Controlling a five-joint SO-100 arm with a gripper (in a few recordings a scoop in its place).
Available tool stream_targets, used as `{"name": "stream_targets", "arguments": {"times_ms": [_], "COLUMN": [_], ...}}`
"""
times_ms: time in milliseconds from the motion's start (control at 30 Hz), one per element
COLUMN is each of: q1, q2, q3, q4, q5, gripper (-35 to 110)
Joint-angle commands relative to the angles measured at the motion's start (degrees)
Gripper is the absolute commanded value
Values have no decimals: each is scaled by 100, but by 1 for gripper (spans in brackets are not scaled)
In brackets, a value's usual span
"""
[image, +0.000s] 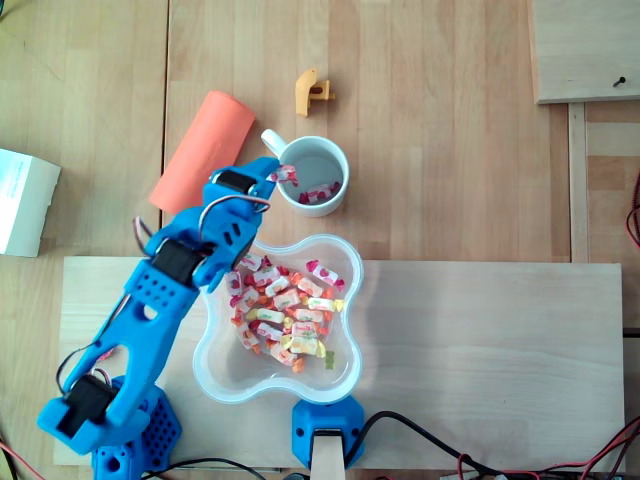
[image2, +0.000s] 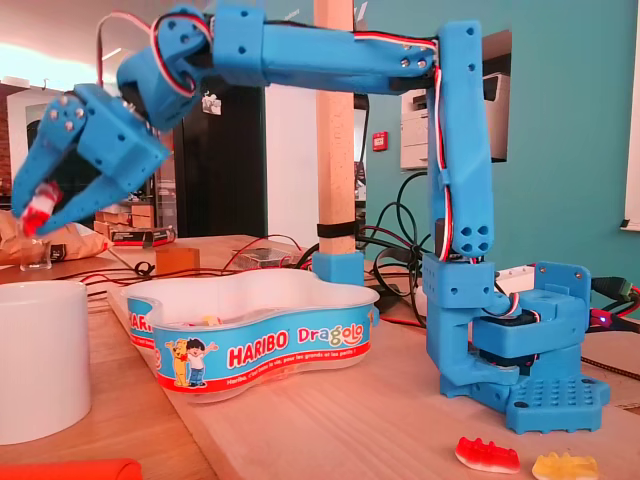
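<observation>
The danger here, I think, is for the small red-and-white wrapped sweet. It is pinched only at one end, so it may turn or slip out between the fingertips. In the overhead view it hangs over the left inner edge of the white ceramic mug, very close to the rim. A fall from this place could strike the rim, and the sweet would then bounce onto the wooden table. The blue arm also passes above the left side of the clear plastic bowl, which is full of the same sweets. This bowl looks light, so a low movement could push it.

The blue gripper is clenched on the wrapped sweet, with the jaws a little apart and the sweet itself between them. In the fixed view the gripper is well above the mug and touches nothing else. A few sweets lie at the bottom of the mug. An orange paper roll lies just left of the mug, and a small yellow plastic piece lies farther away. Two gummy sweets lie near the base of the arm.
</observation>
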Motion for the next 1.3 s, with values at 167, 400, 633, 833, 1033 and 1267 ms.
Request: {"name": "stream_targets", "arguments": {"times_ms": [167, 400, 633, 833, 1033, 1267], "q1": [132, 132, 132, 132, 132, 141], "q2": [70, 9, -18, -246, -396, -431], "q3": [-176, -158, -62, -62, -62, -53], "q4": [-79, -1002, -1327, -1397, -1397, -1397], "q5": [-44, -53, -114, -141, -141, -141], "gripper": [-2, -2, -2, -2, -2, -2]}}
